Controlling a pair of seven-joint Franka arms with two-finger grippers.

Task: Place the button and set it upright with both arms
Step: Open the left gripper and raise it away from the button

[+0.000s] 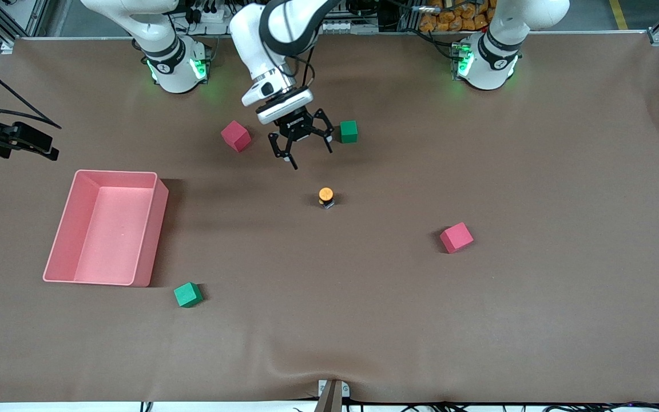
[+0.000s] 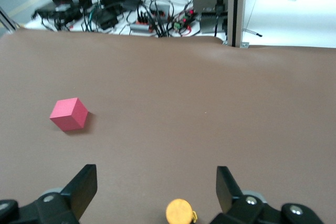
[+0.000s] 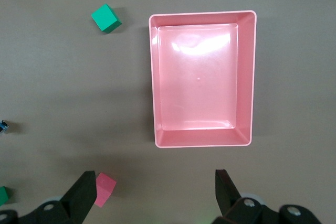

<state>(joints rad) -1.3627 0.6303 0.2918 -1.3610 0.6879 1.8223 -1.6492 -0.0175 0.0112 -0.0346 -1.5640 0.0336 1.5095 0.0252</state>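
Since the tiny orange-capped black push-button [image 1: 326,196] stands upright on the brown mat [image 1: 535,315], the left gripper [image 1: 310,155] hangs over the mat near it, fingers spread wide and empty. The right gripper [image 3: 155,182] waits over the pink plastic tray [image 3: 202,14], likewise wide and empty.

My work surface is a table [image 1: 478,320] covered with a brown mat. Resting directly on it:

- The button [image 1: 326,197], upright, orange cap uppermost, near the middle.
- A pink tray [image 1: 152,240] toward my right arm's end.
- Two pink cubes [image 1: 235,135] [image 1: 456,237].
- Two green cubes [image 1: 348,131] [image 1: 187,294], the second just beside the tray's nearer corner.
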